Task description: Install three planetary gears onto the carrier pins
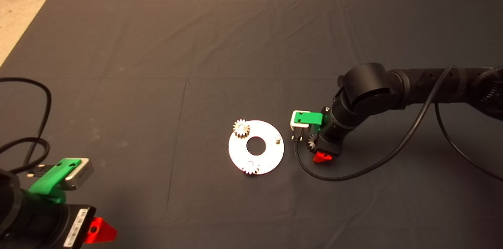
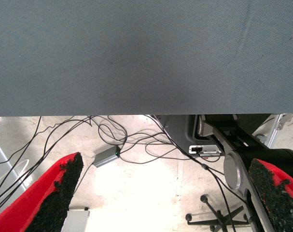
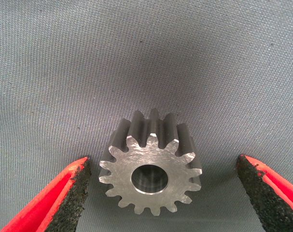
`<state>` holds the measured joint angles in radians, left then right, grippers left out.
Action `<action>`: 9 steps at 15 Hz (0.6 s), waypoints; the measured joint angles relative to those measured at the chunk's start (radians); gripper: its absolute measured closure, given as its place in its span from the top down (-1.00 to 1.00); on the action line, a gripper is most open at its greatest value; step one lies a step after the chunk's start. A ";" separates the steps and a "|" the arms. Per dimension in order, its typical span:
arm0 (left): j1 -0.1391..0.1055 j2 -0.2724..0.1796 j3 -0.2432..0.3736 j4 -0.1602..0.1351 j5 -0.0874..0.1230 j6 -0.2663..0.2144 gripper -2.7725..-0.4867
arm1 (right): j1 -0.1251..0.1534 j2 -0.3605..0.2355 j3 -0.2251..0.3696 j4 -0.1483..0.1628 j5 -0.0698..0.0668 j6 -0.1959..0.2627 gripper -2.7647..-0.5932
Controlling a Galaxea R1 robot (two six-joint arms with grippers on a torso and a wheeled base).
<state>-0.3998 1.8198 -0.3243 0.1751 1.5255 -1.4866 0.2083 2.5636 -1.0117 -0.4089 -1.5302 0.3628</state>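
Right fingers: your two black pads [image 3: 74, 193] are standing spread on either side of the third planetary gear [image 3: 151, 166], not touching it, so you are lined up for a pinch across its teeth.
Third planetary gear: it is lying flat on the dark mat [image 1: 157, 64], bore facing up, just beside the white carrier disc [image 1: 271, 154] on the right arm's side.
Right gripper [image 1: 320, 151]: it is hovering straight over that gear.
Carrier disc: two gears [image 1: 241, 127] are already sitting on pins; one bare pin [image 1: 278, 138] is waiting on the edge nearest your gear.
Left gripper [image 1: 78, 202]: it is parking well apart from the disc, fingers spread and empty.
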 joint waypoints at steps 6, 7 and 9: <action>0.000 0.000 0.000 0.000 0.000 0.000 0.74 | 0.000 0.002 -0.001 -0.004 0.000 0.000 0.28; 0.000 0.000 0.000 0.000 0.000 0.000 0.74 | 0.000 0.003 -0.001 -0.004 0.000 0.000 0.25; 0.000 -0.001 0.000 0.000 0.000 0.000 0.75 | 0.000 0.007 -0.001 -0.004 0.000 0.000 0.24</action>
<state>-0.3998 1.8192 -0.3243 0.1751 1.5253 -1.4870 0.2087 2.5704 -1.0130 -0.4132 -1.5306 0.3626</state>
